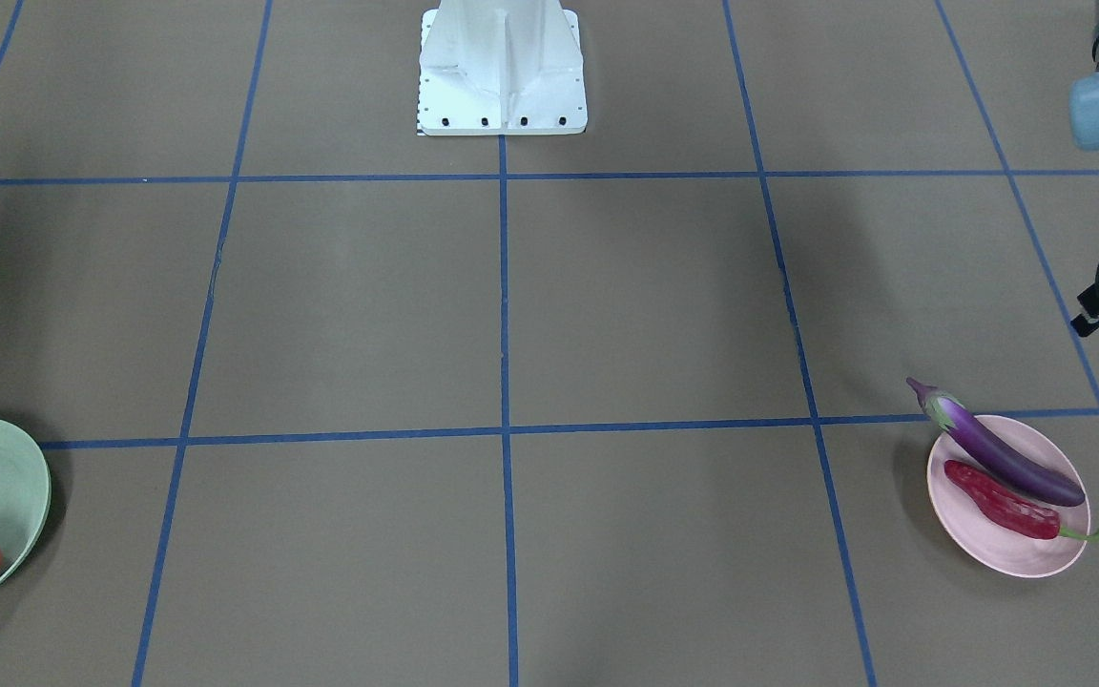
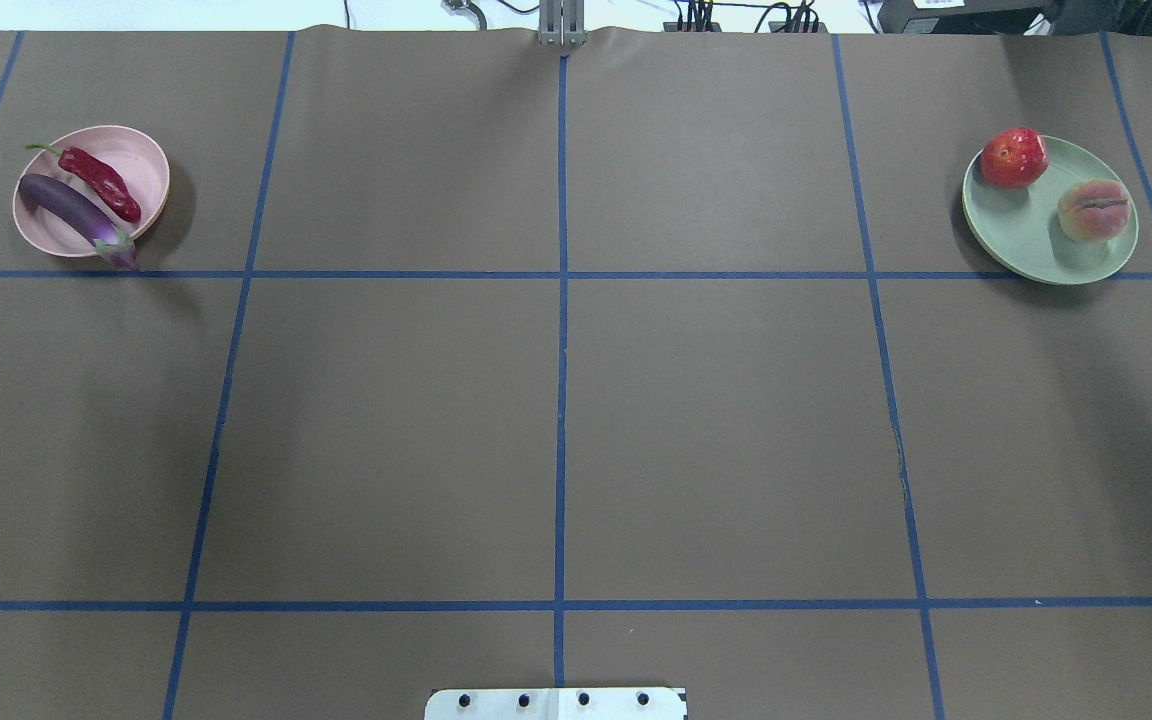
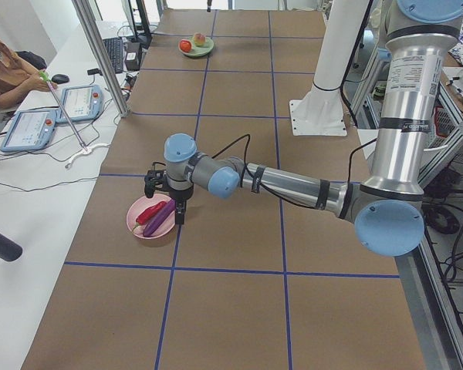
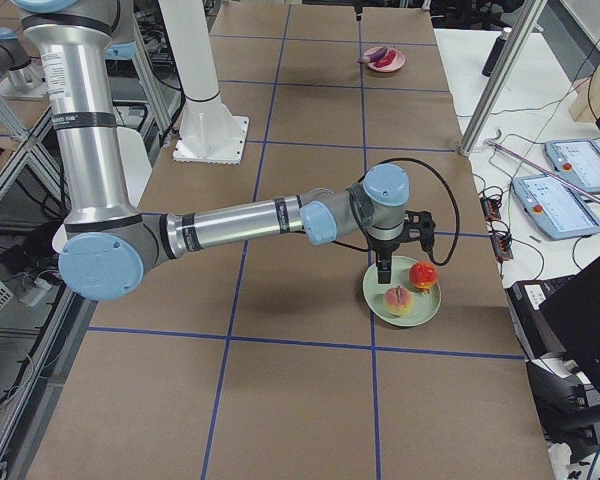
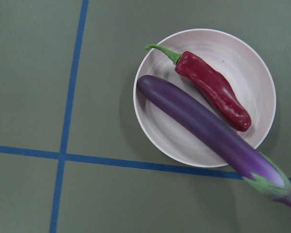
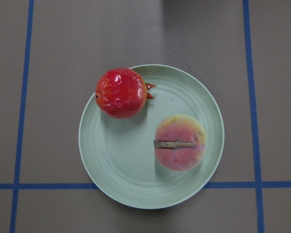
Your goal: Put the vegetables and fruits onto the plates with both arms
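The pale pink plate (image 2: 136,160) holds the purple eggplant (image 2: 76,212) and the red chili pepper (image 2: 101,183). The eggplant's cap end hangs over the rim. The left wrist view looks straight down on the pink plate (image 5: 254,77), the eggplant (image 5: 203,124) and the chili (image 5: 213,90). The pale green plate (image 2: 1021,235) holds the pomegranate (image 2: 1014,157) and the peach (image 2: 1094,209), which also show in the right wrist view: green plate (image 6: 116,165), pomegranate (image 6: 121,92), peach (image 6: 179,142). My left gripper (image 3: 177,216) hangs above the pink plate (image 3: 139,229). My right gripper (image 4: 383,272) hangs above the green plate (image 4: 380,305). Both are open.
The white robot base (image 1: 502,76) stands at the table's middle near edge. Blue tape lines (image 2: 561,275) grid the brown table. An operator (image 3: 8,69) and tablets (image 3: 81,100) are beside the table, with a metal post (image 3: 100,54) at its edge.
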Controlling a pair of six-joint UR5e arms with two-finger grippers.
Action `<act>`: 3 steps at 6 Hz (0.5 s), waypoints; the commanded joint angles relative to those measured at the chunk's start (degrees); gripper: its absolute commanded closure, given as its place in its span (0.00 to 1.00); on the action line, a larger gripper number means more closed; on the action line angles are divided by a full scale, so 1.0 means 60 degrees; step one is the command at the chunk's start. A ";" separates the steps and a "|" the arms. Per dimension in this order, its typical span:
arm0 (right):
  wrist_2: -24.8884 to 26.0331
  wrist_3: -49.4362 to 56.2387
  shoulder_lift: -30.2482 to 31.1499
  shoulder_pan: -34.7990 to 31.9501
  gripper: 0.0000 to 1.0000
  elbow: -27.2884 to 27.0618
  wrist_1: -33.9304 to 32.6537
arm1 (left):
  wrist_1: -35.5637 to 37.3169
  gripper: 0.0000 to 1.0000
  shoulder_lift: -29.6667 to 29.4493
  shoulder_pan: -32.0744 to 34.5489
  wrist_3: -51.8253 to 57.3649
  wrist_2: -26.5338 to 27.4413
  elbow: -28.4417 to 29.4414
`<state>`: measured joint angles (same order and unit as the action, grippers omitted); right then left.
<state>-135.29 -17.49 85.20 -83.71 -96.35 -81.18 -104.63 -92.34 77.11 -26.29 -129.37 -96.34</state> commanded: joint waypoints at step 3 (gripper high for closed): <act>-0.0039 0.2581 0.2101 -0.0039 0.00 -0.1211 -0.0485 | -0.0008 0.00 0.2184 0.2116 0.2126 -0.1920 -0.0958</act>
<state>-135.47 -7.04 95.49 -84.59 -102.79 -82.91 -104.80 -82.64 87.54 -14.15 -139.36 -98.97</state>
